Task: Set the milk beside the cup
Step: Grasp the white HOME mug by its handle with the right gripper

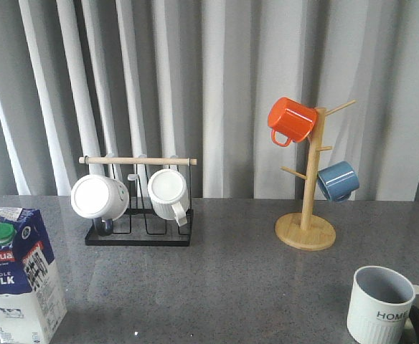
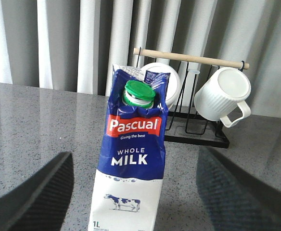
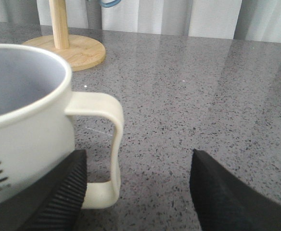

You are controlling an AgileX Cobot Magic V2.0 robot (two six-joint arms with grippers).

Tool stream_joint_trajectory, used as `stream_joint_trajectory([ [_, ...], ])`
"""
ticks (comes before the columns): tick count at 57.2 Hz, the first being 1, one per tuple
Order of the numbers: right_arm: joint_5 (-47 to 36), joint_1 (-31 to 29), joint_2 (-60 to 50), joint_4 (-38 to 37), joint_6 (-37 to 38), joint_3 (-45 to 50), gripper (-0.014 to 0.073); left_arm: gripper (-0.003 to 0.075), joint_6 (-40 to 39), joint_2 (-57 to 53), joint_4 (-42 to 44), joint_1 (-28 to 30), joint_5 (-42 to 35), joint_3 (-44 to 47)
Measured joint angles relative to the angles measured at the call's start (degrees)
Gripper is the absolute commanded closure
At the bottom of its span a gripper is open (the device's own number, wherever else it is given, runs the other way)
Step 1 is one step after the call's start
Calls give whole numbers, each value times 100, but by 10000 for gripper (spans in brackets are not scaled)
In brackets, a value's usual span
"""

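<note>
Clearly, milk (image 2: 131, 159) reads "Pascual – WHOLE MILK"; cup (image 1: 382, 307) reads "HOME".

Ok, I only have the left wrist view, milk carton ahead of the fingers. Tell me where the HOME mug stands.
Observer: The pale ribbed ceramic mug printed HOME stands at the front right of the table; the blue-and-white milk carton is at front left, far apart.
Operator: Report the right arm.
Observer: The right gripper is open, the mug's squarish handle between its fingers.
Operator: Say what's behind that mug.
Observer: A wooden mug tree holding an orange mug and a blue mug.
</note>
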Motion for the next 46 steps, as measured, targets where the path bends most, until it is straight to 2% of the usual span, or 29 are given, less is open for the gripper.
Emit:
stream_joint_trajectory([
  [13, -89, 0, 224, 0, 0, -160, 148, 197, 0, 0, 0, 0, 0, 0],
  [20, -134, 0, 380, 0, 0, -261, 216, 197, 0, 0, 0, 0, 0, 0],
  [26, -166, 0, 495, 0, 0, -338, 351, 197, 0, 0, 0, 0, 0, 0],
  [34, -199, 0, 550, -74, 0, -356, 613, 197, 0, 0, 0, 0, 0, 0],
  [46, -418, 0, 558, -522, 279, -356, 599, 197, 0, 0, 0, 0, 0, 0],
])
